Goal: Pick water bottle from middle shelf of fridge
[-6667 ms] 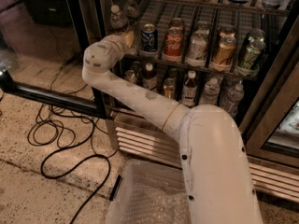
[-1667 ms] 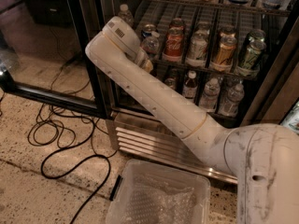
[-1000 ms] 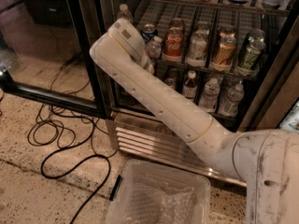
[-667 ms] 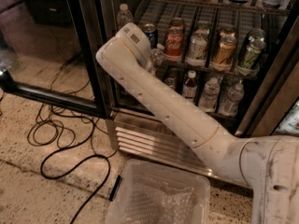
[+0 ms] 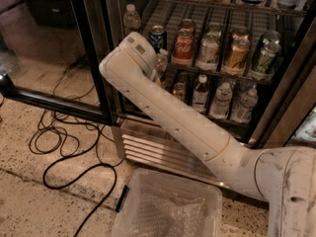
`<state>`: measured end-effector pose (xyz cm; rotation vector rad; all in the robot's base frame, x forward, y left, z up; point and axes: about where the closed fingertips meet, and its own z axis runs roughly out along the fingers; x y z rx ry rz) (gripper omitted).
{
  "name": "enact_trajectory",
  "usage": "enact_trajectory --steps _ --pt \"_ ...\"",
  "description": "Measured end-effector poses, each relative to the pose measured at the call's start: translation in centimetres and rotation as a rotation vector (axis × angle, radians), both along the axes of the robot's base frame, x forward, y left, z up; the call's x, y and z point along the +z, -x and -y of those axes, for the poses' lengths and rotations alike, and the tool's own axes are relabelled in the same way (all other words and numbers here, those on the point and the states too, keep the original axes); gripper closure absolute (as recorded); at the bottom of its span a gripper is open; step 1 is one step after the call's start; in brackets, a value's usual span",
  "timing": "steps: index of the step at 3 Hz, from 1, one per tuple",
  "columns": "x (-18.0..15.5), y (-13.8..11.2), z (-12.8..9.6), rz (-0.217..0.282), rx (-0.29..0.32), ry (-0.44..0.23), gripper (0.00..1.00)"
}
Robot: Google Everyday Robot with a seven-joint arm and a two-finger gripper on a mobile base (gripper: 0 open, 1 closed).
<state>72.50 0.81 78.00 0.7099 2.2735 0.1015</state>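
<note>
The water bottle (image 5: 132,19), clear with a white cap, stands upright at the left end of the middle shelf (image 5: 166,15) of the fridge (image 5: 93,58), whose door is open. My arm reaches up from the lower right, and its pale wrist (image 5: 132,53) is in front of the shelf's left part, just below and right of the bottle. The gripper (image 5: 160,64) shows only partly behind the wrist, at the shelf's front rail below a blue can (image 5: 157,35). It is mostly hidden. The bottle stands free of it.
Soda cans (image 5: 183,46) fill the middle shelf to the right. Small bottles (image 5: 200,90) stand on the shelf below. A clear plastic bin (image 5: 168,209) sits on the floor in front of the louvred base (image 5: 148,149). Black cables (image 5: 64,142) lie left. The glass door (image 5: 29,48) stands open at left.
My wrist has moved to the right along the front of the middle shelf. The bottle has stayed in place on the shelf.
</note>
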Motion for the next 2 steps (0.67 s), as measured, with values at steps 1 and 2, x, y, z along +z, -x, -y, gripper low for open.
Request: enact_trajectory --steps 1,2 --pt "-0.6 1.3 -0.2 -0.014 0.015 -0.019 1.0" --pt "-1.2 2.5 -0.1 -0.031 0.024 -0.062 1.0"
